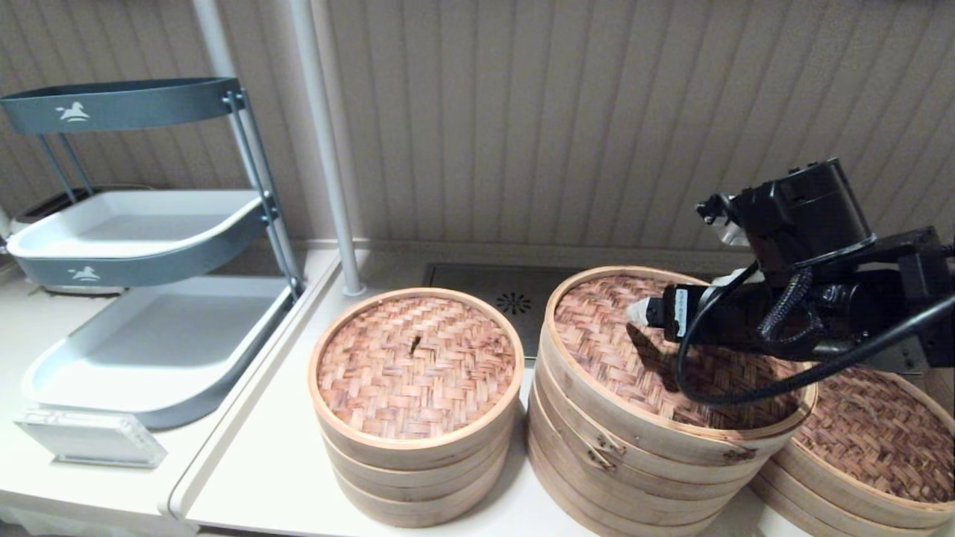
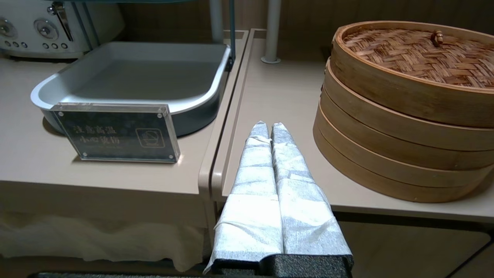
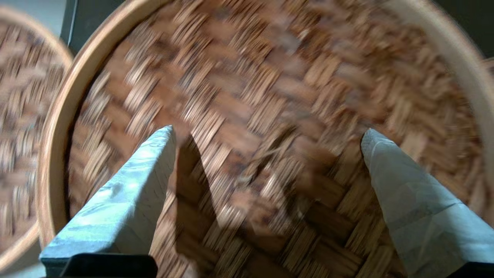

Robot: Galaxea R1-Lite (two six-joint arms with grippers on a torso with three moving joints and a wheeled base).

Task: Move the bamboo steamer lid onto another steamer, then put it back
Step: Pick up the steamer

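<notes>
My left gripper [image 2: 270, 127] is parked low off the front edge of the counter, its two cloth-wrapped fingers [image 2: 252, 162] pressed together with nothing between them. It's just looking at the small narrow stack of pale bamboo rings with its own smaller woven lid [image 1: 415, 365] and the grey plastic tray rack [image 1: 149, 328] further left. Not a player here.

Moving right, the big round lid with the reddish-tan herringbone weave and deep pale wood rim [image 1: 597, 328] sits on top of the tall wide stack with the metal clasp [image 1: 608, 445]. My right gripper [image 3: 266, 135] is right over it, arm coming in from the right side, fingers spread wide and empty. From the wrist camera the weave fills the gap between the fingers, with the little centre knot [image 3: 270, 154] roughly midway. So the lid lies directly below the hand; I'd guess the next move is straight down.

Further right, the low wide steamer with the darker brown woven lid [image 1: 880, 440] sits just beside the tall stack, mostly under my arm. Short hop.
</notes>
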